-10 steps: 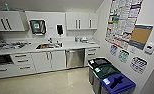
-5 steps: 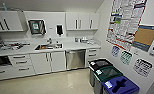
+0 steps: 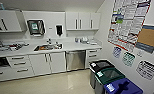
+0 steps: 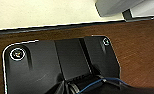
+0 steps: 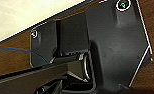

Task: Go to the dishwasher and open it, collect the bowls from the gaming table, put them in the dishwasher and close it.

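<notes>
Facing the dishwasher (image 3: 75, 60), shut under the counter (image 3: 75, 46) right of the sink (image 3: 48, 47). Its door probably swings heavily; grip the top bar handle. Pincer state: cannot tell.

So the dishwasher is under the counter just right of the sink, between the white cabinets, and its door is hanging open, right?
Not quite. In the head view the dishwasher does sit under the counter just right of the sink, between the white cabinets, but its door is shut: the steel front stands flush with the cabinet fronts, and no racks or dark interior show.
</notes>
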